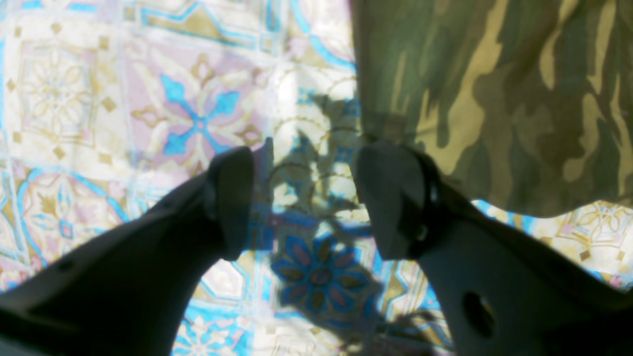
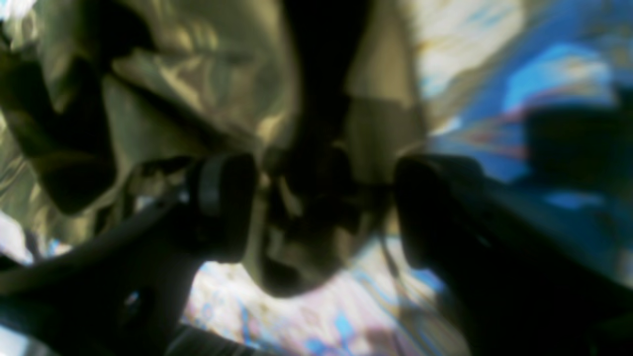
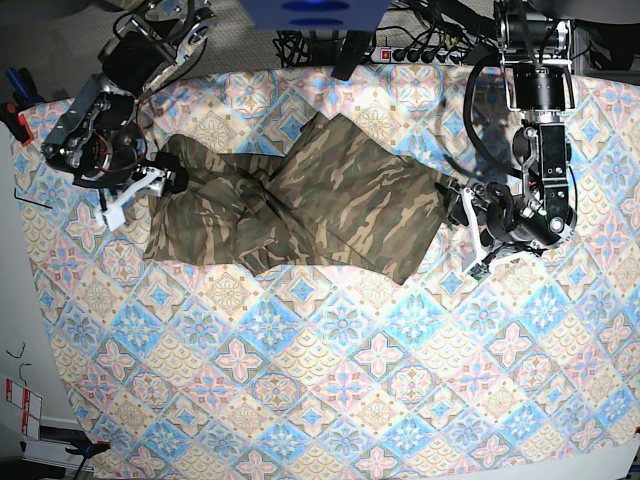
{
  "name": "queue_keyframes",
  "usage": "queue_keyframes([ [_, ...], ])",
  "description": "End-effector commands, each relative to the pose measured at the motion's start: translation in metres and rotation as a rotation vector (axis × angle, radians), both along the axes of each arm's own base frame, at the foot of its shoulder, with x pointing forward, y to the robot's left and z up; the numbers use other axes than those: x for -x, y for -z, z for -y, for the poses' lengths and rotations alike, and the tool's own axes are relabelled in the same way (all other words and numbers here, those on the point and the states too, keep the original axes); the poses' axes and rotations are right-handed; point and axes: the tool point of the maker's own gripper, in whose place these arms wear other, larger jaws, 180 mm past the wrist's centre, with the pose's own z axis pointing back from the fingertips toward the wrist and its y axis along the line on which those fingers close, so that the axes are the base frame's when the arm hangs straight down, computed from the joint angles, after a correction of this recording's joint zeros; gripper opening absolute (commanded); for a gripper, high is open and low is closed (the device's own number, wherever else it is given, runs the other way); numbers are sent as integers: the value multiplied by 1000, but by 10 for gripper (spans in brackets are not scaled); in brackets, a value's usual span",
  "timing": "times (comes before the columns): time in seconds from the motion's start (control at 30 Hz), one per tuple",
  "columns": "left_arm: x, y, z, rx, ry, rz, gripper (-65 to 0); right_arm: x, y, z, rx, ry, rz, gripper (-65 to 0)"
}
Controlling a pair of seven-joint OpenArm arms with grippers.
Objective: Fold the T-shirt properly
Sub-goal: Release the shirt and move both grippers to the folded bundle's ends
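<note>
The camouflage T-shirt (image 3: 330, 195) lies crumpled across the far middle of the tablecloth (image 3: 340, 380), partly folded over itself. My left gripper (image 3: 468, 232) is open at the shirt's right edge. In the left wrist view it (image 1: 306, 168) holds nothing, and one finger (image 1: 390, 198) hovers over the hem of the shirt (image 1: 494, 99). My right gripper (image 3: 150, 190) is at the shirt's left end. In the right wrist view it (image 2: 324, 173) stands open with bunched shirt cloth (image 2: 198, 84) between the wide-apart fingers.
A power strip and cables (image 3: 400, 45) lie along the table's far edge, with a blue object (image 3: 315, 12) behind them. Both arm bases stand at the far corners. The tablecloth's near half stretches toward the front edge.
</note>
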Motion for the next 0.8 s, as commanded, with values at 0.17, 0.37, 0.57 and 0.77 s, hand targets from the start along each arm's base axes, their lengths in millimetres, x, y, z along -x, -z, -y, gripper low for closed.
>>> queue_keyframes([
  [0.17, -11, -11, -4, -5, -2, 39, -275, -19, -1, -24, -11, -85, 43, -211],
  [0.37, -11, -11, -4, -5, -2, 39, -275, -23, -1, -33, -9, -122, 51, -211],
  [0.57, -8, -5, 2, 5, 7, 23, -275, -28, -2, -58, -6, -228, 53, -272],
  [0.77, 8, 38, 29, 103, 33, -57, -276, -29, -2, -81, 0, -329, 47, -518],
])
